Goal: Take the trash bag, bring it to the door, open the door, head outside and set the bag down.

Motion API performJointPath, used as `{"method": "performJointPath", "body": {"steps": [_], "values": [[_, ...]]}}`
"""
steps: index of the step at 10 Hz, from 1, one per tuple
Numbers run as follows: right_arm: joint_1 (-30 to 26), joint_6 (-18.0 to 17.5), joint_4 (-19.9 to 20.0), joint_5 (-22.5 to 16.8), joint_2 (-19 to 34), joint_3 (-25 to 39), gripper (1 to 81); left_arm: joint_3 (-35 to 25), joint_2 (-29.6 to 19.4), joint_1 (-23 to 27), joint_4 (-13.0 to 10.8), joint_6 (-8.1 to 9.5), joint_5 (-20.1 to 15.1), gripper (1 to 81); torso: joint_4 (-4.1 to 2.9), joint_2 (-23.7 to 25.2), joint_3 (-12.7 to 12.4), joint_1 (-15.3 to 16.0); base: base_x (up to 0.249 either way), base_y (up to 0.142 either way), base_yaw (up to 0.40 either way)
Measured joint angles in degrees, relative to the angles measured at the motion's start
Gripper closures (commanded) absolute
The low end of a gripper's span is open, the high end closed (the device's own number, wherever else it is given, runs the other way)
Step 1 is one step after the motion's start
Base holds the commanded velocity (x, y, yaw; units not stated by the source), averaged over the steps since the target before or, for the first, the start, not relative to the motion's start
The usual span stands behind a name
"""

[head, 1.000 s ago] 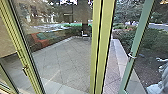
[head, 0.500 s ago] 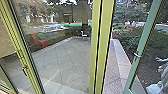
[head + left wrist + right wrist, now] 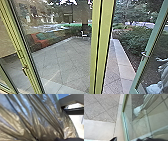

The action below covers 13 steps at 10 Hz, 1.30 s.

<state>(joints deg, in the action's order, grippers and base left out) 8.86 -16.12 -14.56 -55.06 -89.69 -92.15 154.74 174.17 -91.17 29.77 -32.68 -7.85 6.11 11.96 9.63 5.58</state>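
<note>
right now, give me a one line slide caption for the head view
Glass door standing open onto a paved yard with leafy shrubs beyond

Right wrist angled down; dark pointed part [image 3: 114, 139] edging into view.

head view high, forward-down, left wrist view close-up, right wrist view downward onto the same paving [image 3: 66, 58]

No readable lettering, numbers or signs anywhere (not even a brand).
</note>
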Motion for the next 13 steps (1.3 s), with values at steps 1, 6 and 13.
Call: {"method": "performJointPath", "body": {"steps": [1,6,13], "values": [[2.0,-0.1,2.7,-0.6,0.1,0.7,1.0,0.0,0.1,0.0,0.0,0.00,0.0,81.1,0.00,0.0,0.0,0.0,0.000,0.000,0.000],[21.8,-3.5,10.5,6.9,-5.1,11.1,1.0,0.1,0.3,0.0,0.0,-0.02,0.1,81.1,0.00,0.0,0.0,0.0,0.000,0.000,0.000],[51.1,-6.0,10.8,27.8,-22.2,7.2,1.0,0.1,0.3,0.2,0.0,-0.04,0.4,81.1,0.00,0.0,0.0,0.0,0.000,0.000,0.000]]}}
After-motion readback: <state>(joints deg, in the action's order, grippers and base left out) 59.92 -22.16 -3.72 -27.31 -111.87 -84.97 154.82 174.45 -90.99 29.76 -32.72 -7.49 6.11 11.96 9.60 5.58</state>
